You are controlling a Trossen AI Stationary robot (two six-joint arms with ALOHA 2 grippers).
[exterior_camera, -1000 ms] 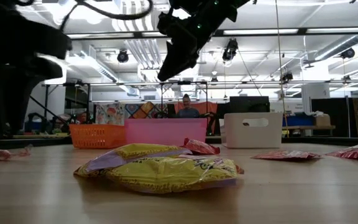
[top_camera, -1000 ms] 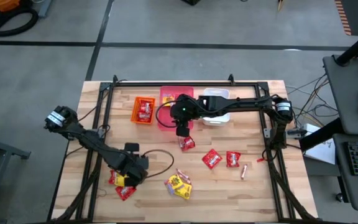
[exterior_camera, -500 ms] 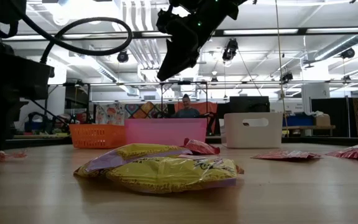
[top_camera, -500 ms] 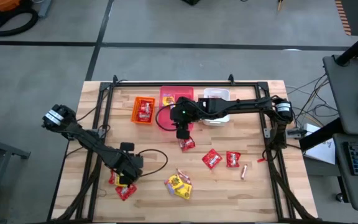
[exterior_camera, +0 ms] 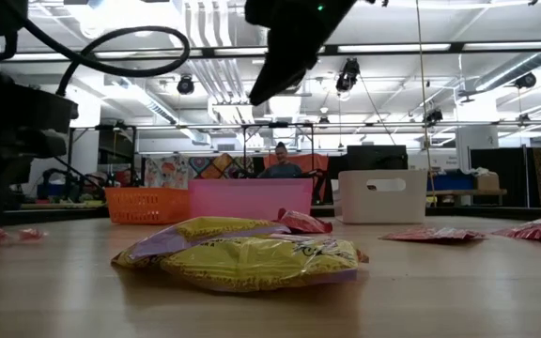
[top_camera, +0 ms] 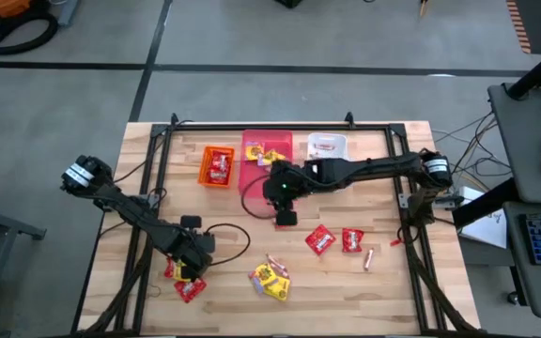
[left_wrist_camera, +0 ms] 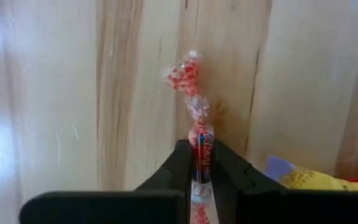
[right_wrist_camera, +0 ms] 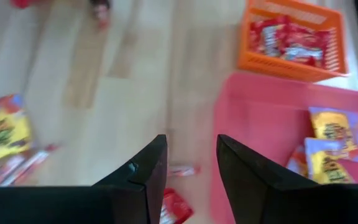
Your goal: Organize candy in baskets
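Left gripper: the left gripper [left_wrist_camera: 202, 163] is closed on a thin red-and-white stick candy [left_wrist_camera: 196, 112] at the near-left part of the table [top_camera: 383, 291], beside red and yellow packets.
Right gripper: the right gripper [right_wrist_camera: 188, 163] is held spread, with nothing between its fingers, above a red packet [right_wrist_camera: 174, 208] just in front of the pink basket [top_camera: 252, 182].
Step in hand: the stick is judged to be just gripped and due to be lifted and carried to a basket.
How it is done well: a straight lift is advised, so that the twisted wrapper end is not dragged across the neighbouring packets; the grip is seen to sit near the middle of the stick, and a slow carry is advised to prevent swinging or slipping. The release is best made low inside the basket.
Risk: the right arm is stretched across the middle, so the carrying path should be kept clear of it.
Baskets: three are counted along the far edge: the orange basket [top_camera: 218, 167], the pink basket and the white basket [top_camera: 327, 145].
Loose red packets: about four are counted, though the near-left cluster is partly hidden.
Loose yellow packets: three are counted.
Loose sticks: two are counted for certain.
Sorted so far: red packets are seen in the orange basket, yellow ones in the pink.
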